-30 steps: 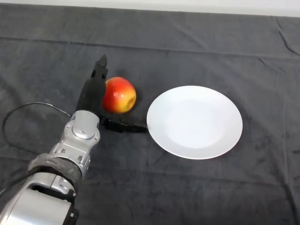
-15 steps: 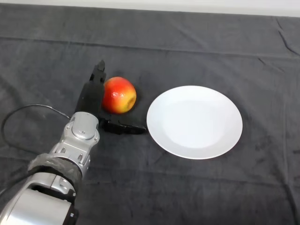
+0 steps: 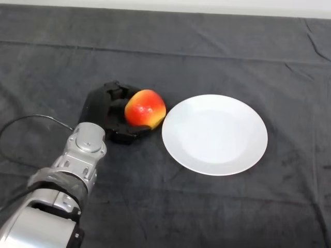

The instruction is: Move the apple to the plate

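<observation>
A red and yellow apple [image 3: 146,108] sits just left of the white plate [image 3: 214,134], close to its left rim. My left hand [image 3: 101,111] is against the apple's left side. Its fingers [image 3: 115,92] are curled round the far side of the apple and the thumb [image 3: 129,136] lies along its near side. The apple's left part is in plain view in front of the hand. I cannot tell whether the apple rests on the cloth or is lifted off it. Nothing lies on the plate.
A dark cloth [image 3: 207,57] with a few creases covers the whole table. A pale strip [image 3: 207,6] runs along the far edge of the table.
The fingers, straight beside the apple before, have curled round it. The apple has shifted to the right, closer to the plate's rim.
</observation>
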`<state>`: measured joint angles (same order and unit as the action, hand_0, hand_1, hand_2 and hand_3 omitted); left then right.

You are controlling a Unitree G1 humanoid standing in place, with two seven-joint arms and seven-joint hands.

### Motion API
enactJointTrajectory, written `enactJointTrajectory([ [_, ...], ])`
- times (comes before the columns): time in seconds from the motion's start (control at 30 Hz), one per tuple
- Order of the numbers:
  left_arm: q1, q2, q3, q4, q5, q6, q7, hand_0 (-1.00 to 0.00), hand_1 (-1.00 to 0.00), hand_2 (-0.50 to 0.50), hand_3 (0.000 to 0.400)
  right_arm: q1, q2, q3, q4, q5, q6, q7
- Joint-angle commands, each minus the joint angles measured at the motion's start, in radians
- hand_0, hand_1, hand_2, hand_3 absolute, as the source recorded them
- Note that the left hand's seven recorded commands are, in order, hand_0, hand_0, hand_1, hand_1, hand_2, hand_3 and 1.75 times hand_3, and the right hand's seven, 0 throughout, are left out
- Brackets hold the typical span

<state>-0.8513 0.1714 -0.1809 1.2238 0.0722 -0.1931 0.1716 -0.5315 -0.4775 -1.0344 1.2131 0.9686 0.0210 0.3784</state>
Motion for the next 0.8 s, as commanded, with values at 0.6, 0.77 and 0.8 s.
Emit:
enactJointTrajectory([
  [0.6,-0.178,0.003,-0.024,-0.017,0.019,0.047,0.022,-1.00,-1.00,0.00,0.400,-0.028,-0.011,-0.0156,-0.026,0.0263,-0.006,0.0025],
  [0.77,-0.193,-0.039,-0.048,-0.018,0.036,0.037,0.042,-1.00,-1.00,0.00,0.400,-0.028,-0.011,-0.0157,-0.026,0.0264,-0.006,0.0026],
  [0.8,-0.196,-0.049,-0.054,-0.018,0.039,0.034,0.045,-1.00,-1.00,0.00,0.400,-0.028,-0.011,-0.0157,-0.025,0.0264,-0.006,0.0027],
])
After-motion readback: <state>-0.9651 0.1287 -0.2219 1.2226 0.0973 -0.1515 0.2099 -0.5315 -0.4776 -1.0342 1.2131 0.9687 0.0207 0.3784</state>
